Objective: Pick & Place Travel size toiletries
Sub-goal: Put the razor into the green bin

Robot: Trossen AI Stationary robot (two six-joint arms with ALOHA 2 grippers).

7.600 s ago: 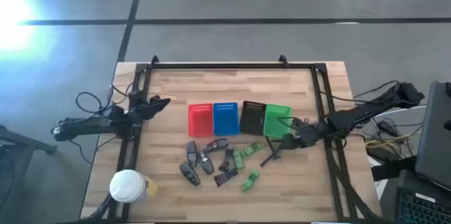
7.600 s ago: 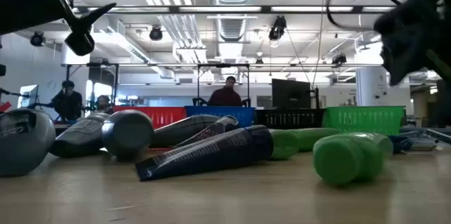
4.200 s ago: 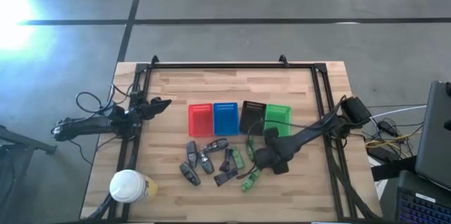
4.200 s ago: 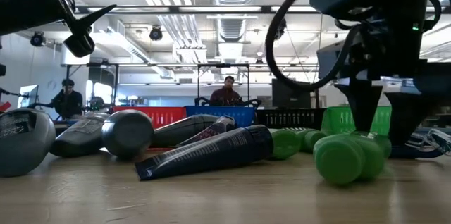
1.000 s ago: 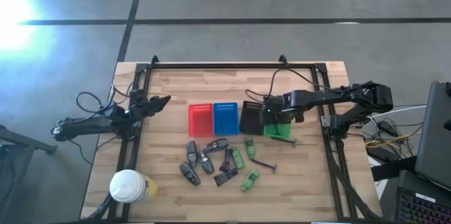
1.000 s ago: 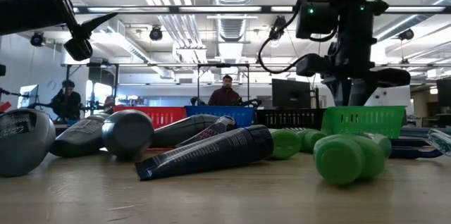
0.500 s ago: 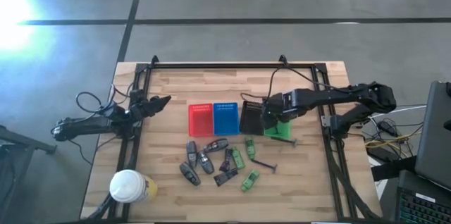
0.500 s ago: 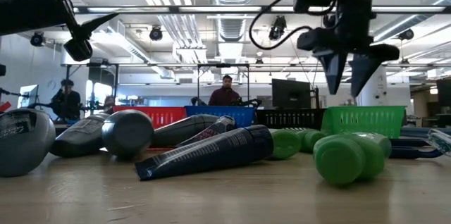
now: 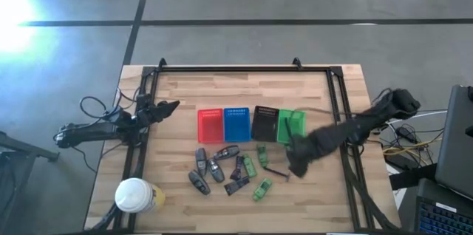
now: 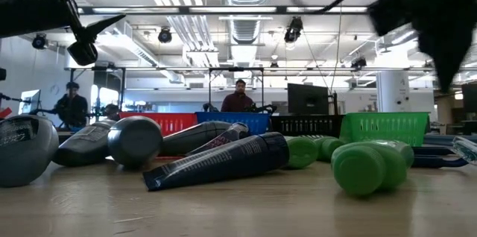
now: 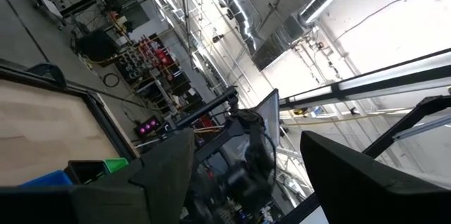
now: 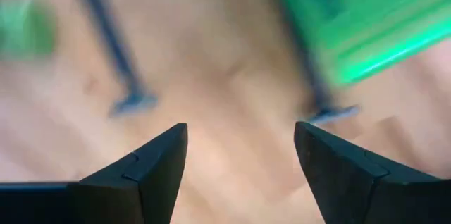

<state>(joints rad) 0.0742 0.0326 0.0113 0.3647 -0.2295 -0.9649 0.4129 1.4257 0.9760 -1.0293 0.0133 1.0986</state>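
Right pincer [image 12: 239, 160], fingers apart and empty, hovers above the bench [image 9: 185, 87] beside the green tray [image 9: 293, 124]; left pincer [image 9: 168, 106] apart.

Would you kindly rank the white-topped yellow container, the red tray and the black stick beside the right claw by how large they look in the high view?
1. White-topped yellow container, largest, though its height brings it nearer the overhead camera.
2. Red tray, close behind; the order of these two is unsure.
3. Black stick next to the right claw, clearly the smallest.

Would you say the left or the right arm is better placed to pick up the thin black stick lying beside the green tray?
The right. Its open gripper hovers right by the black stick, near the green tray. The left gripper waits at the table's left edge, far from it.
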